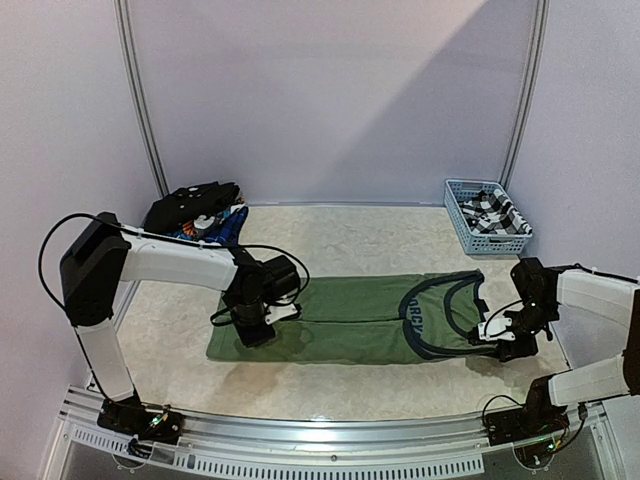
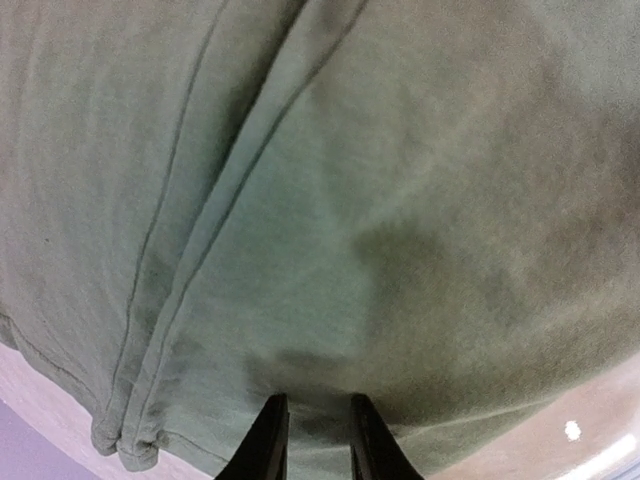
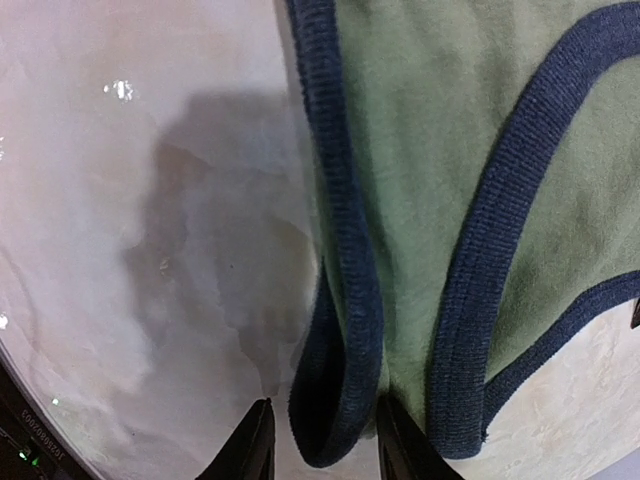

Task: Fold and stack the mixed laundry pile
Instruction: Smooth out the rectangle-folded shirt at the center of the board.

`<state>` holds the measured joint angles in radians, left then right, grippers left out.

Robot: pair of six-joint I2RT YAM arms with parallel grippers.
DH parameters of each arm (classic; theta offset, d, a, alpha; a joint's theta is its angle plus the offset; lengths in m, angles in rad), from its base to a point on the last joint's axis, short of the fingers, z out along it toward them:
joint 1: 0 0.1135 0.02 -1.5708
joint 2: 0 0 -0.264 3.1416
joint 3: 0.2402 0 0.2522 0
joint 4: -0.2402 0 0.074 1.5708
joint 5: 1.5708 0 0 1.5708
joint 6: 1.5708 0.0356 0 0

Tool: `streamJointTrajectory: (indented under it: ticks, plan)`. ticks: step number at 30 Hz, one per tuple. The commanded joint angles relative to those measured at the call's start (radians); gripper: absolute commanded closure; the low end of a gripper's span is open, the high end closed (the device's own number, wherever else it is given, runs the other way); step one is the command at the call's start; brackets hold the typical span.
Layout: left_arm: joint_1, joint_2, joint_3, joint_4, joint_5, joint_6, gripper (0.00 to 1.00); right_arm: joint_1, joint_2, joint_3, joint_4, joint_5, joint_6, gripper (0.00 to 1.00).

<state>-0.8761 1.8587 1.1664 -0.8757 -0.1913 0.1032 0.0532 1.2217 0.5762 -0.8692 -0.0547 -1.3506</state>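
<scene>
The olive-green T-shirt (image 1: 350,320) lay spread flat across the near middle of the table (image 1: 350,240), its sides apparently folded in to a long band, hem toward the left arm and neck toward the right. The rest of the mixed laundry pile (image 1: 195,212) sat heaped at the far left corner, and a black-white check piece (image 1: 495,210) lay in the light-blue basket (image 1: 470,225) at the far right. The left gripper (image 2: 318,440) was down on the cloth near the hem, jaws only narrowly apart. Whether they pinched fabric could not be told. The right gripper (image 3: 325,440) stood partly open astride a loop of the dark trim (image 3: 345,300), with a sliver of table showing between one finger and the ribbing, so nothing looked clamped. The shirt appeared light, limp and easily creased, likely to sag and slide on the smooth surface if lifted from one point. The ribbed trim and the doubled hem looked the firmest places to grip, taken at both ends together to keep the folds in place.
</scene>
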Motion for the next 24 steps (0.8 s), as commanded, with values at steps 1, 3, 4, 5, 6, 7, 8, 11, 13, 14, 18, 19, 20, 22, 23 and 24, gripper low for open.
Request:
streamJointTrajectory:
  ticks: [1,3,4,5,6,7,8,11,13,14,18,19,20,22,23,24]
  plan:
    - [0.020,-0.035,-0.024,0.006,-0.008,0.008,0.77,-0.004,-0.007,0.013,0.017,0.006,-0.003,0.66]
    - [0.021,-0.036,-0.027,0.003,-0.012,0.013,0.77,-0.004,-0.005,0.014,0.012,0.002,-0.010,0.72]
    - [0.022,-0.037,-0.029,0.002,-0.015,0.015,0.77,-0.004,0.004,0.019,0.004,-0.002,-0.010,0.78]
    - [0.023,-0.038,-0.031,0.001,-0.019,0.017,0.77,-0.004,0.012,0.027,-0.009,-0.007,-0.010,0.85]
    - [0.024,-0.038,-0.033,-0.002,-0.022,0.019,0.78,-0.004,0.024,0.040,-0.026,-0.011,-0.008,0.91]
    - [0.025,-0.039,-0.035,-0.006,-0.028,0.022,0.78,-0.005,0.035,0.056,-0.051,-0.017,-0.001,0.95]
    - [0.026,-0.039,-0.037,-0.008,-0.035,0.025,0.78,-0.008,0.056,0.078,-0.077,-0.024,0.004,0.97]
    - [0.029,-0.041,-0.048,-0.011,-0.055,0.034,0.79,-0.041,0.119,0.171,-0.168,-0.048,-0.003,1.00]
    - [0.036,-0.042,-0.058,-0.010,-0.071,0.039,0.79,-0.078,0.178,0.242,-0.232,-0.061,-0.005,1.00]
    - [0.038,-0.041,-0.061,-0.008,-0.080,0.039,0.79,-0.095,0.211,0.283,-0.256,-0.070,-0.002,1.00]
    - [0.048,-0.032,-0.068,0.000,-0.102,0.035,0.80,-0.143,0.436,0.451,-0.405,-0.118,0.038,1.00]
    - [0.049,-0.032,-0.071,0.004,-0.100,0.034,0.80,-0.158,0.476,0.485,-0.433,-0.127,0.045,1.00]
    - [0.050,-0.032,-0.076,0.006,-0.099,0.033,0.80,-0.165,0.524,0.513,-0.460,-0.130,0.052,1.00]
    - [0.053,-0.030,-0.083,0.008,-0.106,0.032,0.80,-0.179,0.604,0.554,-0.494,-0.128,0.061,0.99]
    - [0.055,-0.030,-0.086,0.005,-0.110,0.032,0.80,-0.183,0.633,0.566,-0.503,-0.126,0.065,0.99]
    - [0.057,-0.029,-0.089,0.005,-0.116,0.031,0.80,-0.185,0.649,0.573,-0.510,-0.125,0.069,0.99]
